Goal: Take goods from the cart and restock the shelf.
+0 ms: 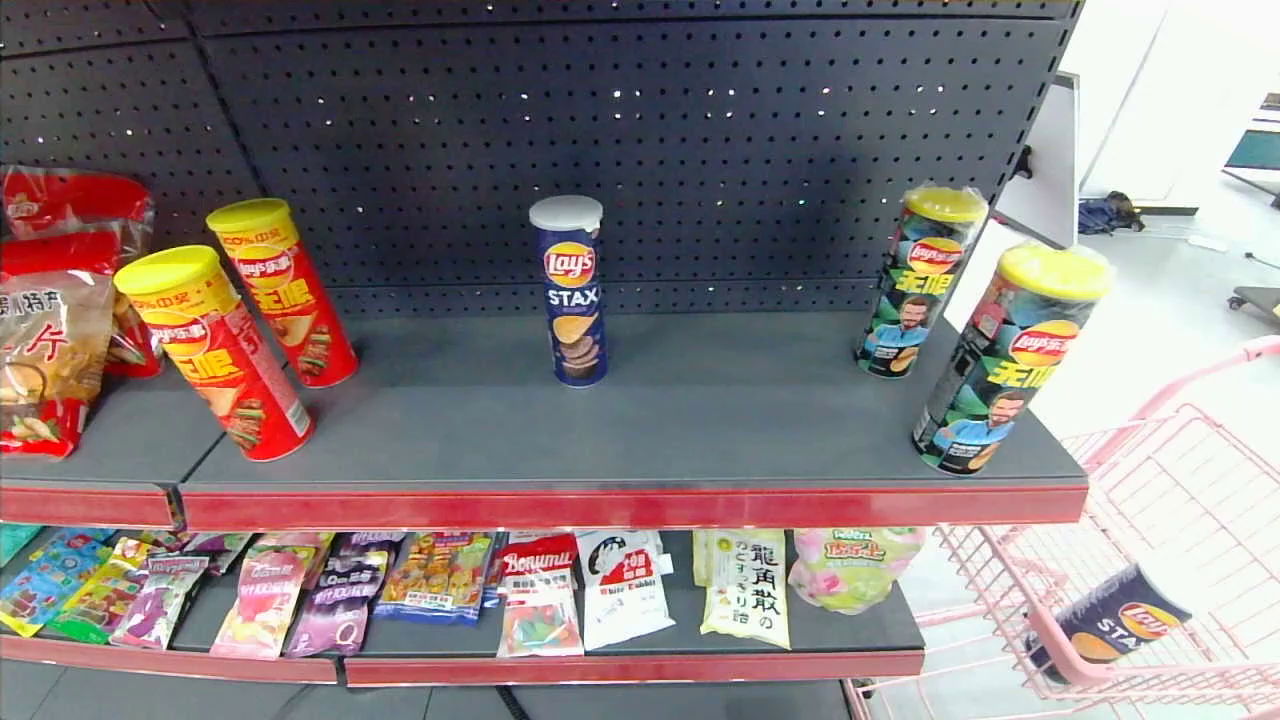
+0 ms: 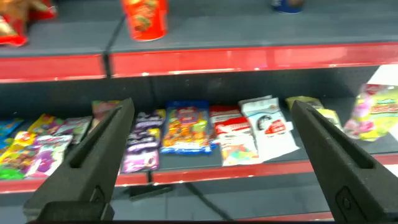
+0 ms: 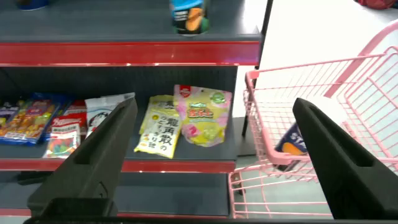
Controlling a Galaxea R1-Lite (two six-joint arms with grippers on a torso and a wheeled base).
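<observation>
On the grey upper shelf [image 1: 700,430] stands a dark blue chip can [image 1: 570,290] with a white lid, in the middle. Two red cans [image 1: 215,350] with yellow lids stand at its left end, and two green-patterned cans [image 1: 1010,360] at its right end. A pink cart [image 1: 1150,560] stands to the right, low down; another dark blue can [image 1: 1115,620] lies in its basket, also seen as the can in the cart [image 3: 291,142]. My left gripper [image 2: 208,158] is open, facing the lower shelf's snack packets [image 2: 186,127]. My right gripper [image 3: 214,158] is open, facing the cart's rim [image 3: 255,109].
Snack bags [image 1: 50,320] fill the upper shelf's far left. The lower shelf [image 1: 640,665] holds a row of flat packets and a green-and-pink bag [image 1: 850,570]. A dark pegboard [image 1: 620,140] backs the shelf. The upper shelf has free room either side of the blue can.
</observation>
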